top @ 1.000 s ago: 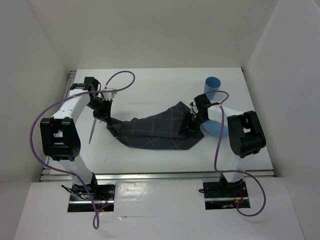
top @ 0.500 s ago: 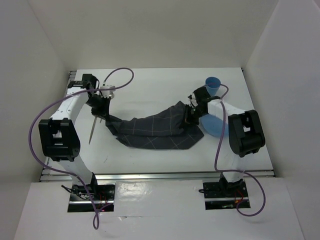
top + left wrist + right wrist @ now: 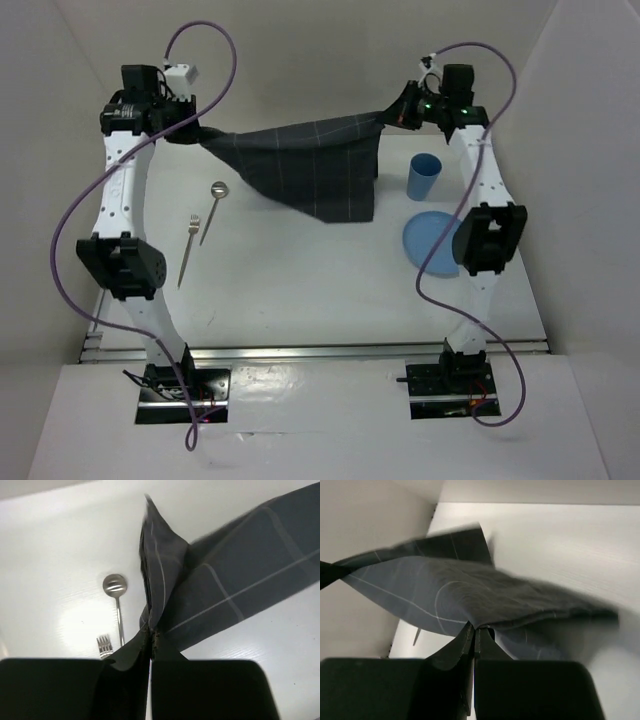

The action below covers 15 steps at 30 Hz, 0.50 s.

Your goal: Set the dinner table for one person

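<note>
Jaws: both pairs are seen pressed together, each on a corner of the cloth (image 3: 300,165), with nothing else pinched. Top view: the cloth is held aloft, stretched between the left gripper (image 3: 188,130) and the right gripper (image 3: 396,114) above the far end of the table (image 3: 300,300); one loose corner hangs down near the cup (image 3: 423,177). The table is recorded as a broad, flat white surface with a metal rail along its near edge, lying beneath everything and filling most of the view. A spoon (image 3: 214,205) and a fork (image 3: 188,248) lie on it at the left, a blue plate (image 3: 428,240) near the cup at the right. The step in hand is judged to be spreading the cloth. It would best be lowered with both corners level and evenly taut, the hanging edge laid first on the bare middle, so that spoon, fork, cup and plate are neither covered nor swept. Left wrist view: the corner is clamped at the fingertips, folds bunched above; spoon and fork are seen below on the white surface. Right wrist view: the other corner is clamped likewise; the cloth is blurred, so its lie cannot be judged finely.
</note>
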Motion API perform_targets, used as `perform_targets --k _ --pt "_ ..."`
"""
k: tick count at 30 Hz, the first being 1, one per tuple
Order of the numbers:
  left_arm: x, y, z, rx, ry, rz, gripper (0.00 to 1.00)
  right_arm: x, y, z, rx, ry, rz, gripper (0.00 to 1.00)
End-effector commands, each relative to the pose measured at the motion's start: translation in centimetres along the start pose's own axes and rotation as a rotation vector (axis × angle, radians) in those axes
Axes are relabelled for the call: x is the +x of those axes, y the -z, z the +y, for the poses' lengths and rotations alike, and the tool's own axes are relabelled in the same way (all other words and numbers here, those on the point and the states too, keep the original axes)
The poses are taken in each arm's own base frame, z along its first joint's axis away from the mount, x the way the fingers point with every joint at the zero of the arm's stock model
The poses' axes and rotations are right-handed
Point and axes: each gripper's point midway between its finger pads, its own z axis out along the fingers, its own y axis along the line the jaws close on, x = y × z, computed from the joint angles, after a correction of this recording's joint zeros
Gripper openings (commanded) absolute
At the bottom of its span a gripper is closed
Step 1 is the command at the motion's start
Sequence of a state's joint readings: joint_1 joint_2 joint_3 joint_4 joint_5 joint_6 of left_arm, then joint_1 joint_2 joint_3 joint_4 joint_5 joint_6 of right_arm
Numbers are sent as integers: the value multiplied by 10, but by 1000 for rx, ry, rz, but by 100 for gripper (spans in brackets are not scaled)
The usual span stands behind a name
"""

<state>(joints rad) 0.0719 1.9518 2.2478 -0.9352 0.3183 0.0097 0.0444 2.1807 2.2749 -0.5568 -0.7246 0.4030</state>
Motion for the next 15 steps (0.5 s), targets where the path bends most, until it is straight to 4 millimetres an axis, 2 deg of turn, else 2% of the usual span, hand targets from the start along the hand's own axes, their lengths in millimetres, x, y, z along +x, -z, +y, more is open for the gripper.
perform_targets --k 1,2,5,6,8,9,11,12,15 --pt "-49 62 -9 -59 -74 -227 0 -46 68 95 -131 232 -193 0" --pt "-46 65 -10 -61 -94 -224 0 -41 71 95 -122 246 -180 0" --pt "-20 66 -11 -59 -112 -172 0 -8 69 74 -73 197 -98 0" --pt "-1 59 -10 -55 -97 -131 0 19 60 50 -37 140 -35 0" --pt "24 50 -9 -48 -87 -70 0 49 62 37 -7 89 15 0" --pt "53 38 -4 -49 -76 3 0 93 56 10 27 11 95 0" --pt "81 31 -4 -40 -65 67 0 130 60 -2 50 -70 145 0" --pt "115 21 -2 -27 -48 154 0 174 60 -25 94 -142 216 0" --pt "171 13 -2 -13 -19 302 0 232 71 -43 150 -243 320 0"
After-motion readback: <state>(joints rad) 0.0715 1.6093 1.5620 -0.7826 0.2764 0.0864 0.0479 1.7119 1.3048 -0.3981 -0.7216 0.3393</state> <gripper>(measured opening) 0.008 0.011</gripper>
